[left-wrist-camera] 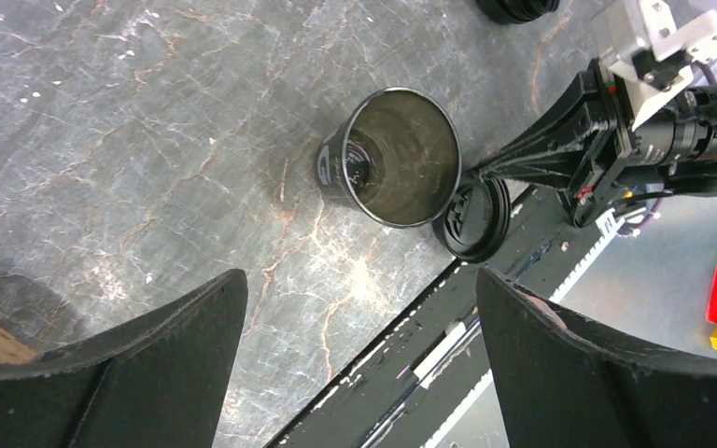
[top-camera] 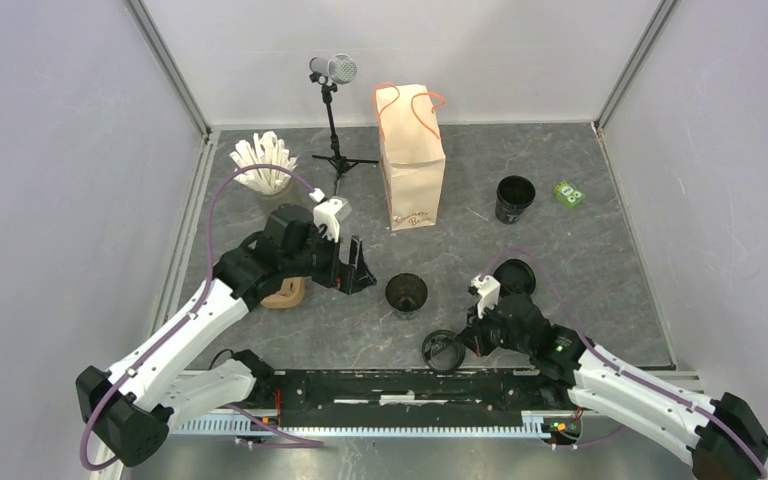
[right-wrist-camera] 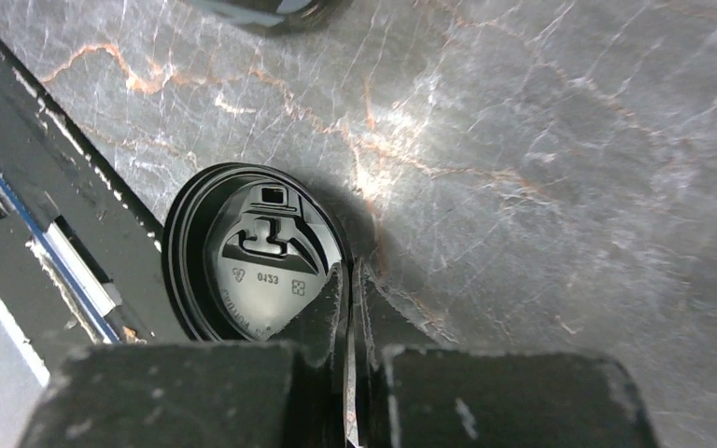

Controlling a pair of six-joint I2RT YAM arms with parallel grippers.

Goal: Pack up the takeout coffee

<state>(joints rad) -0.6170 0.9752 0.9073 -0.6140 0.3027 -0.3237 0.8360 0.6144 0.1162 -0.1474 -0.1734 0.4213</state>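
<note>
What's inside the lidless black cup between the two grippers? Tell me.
Nothing shows inside the cup, only its glossy inner wall; the very bottom is too dim to judge.

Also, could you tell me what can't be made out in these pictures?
- Right wrist: whether the lid rim is pinched by the shut right gripper; its own fingers cover the contact.
- Top view: the tan object, mostly hidden under the left arm.
- Top view: the paper bag print, too small.
</note>
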